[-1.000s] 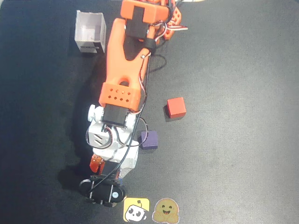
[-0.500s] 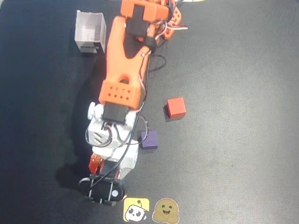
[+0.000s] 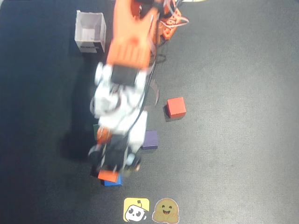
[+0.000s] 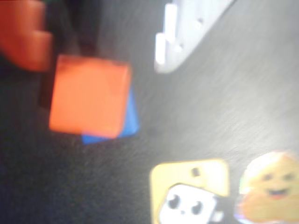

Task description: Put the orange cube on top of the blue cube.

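Since half a second ago the arm point(image 3: 126, 51) has swung back toward the far edge in the overhead view, uncovering the stack it was hiding; motion blur smears it; the red cube point(image 3: 176, 107) and purple cube point(image 3: 150, 139) have not shifted on the black table point(image 3: 233, 140).

By size next comes the white box point(image 3: 90, 31) at far left; then the two stickers point(image 3: 136, 209) at the near edge; then the cubes.

The orange cube point(image 4: 88, 95) sits on top of the blue cube point(image 4: 131, 116), near the near edge just left of the stickers; in the wrist view only a blue sliver shows at its right and lower sides, so it rests slightly offset and a little rotated against the cube below.

The gripper point(image 3: 111, 163) hangs over the stack's far side; its jaws are above the orange cube, not around it.

I judge the cube light, stiff and matte (not slippery); pinch two opposite flat faces; being a cube it has no long axis.
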Controlling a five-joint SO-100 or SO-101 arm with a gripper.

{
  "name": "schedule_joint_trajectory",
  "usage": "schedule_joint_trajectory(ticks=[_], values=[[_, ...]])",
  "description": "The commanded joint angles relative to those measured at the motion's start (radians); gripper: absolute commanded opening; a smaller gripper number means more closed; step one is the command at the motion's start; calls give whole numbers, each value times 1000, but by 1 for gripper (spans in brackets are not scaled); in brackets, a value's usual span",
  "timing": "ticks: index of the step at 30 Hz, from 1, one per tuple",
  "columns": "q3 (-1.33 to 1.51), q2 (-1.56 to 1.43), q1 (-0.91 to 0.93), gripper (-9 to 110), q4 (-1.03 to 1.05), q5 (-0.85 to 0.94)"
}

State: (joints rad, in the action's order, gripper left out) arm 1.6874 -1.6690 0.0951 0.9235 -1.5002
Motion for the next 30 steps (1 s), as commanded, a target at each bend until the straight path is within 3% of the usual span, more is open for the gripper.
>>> schedule_joint_trajectory(ticks=[1, 11, 19, 23, 30], values=[[186, -262, -14, 0, -43, 6], [770, -752, -34, 0, -153, -3], [1019, -1043, -71, 0, -149, -12], [1187, -1410, -84, 0, -3, -38], [1187, -1424, -81, 0, 166, -32]])
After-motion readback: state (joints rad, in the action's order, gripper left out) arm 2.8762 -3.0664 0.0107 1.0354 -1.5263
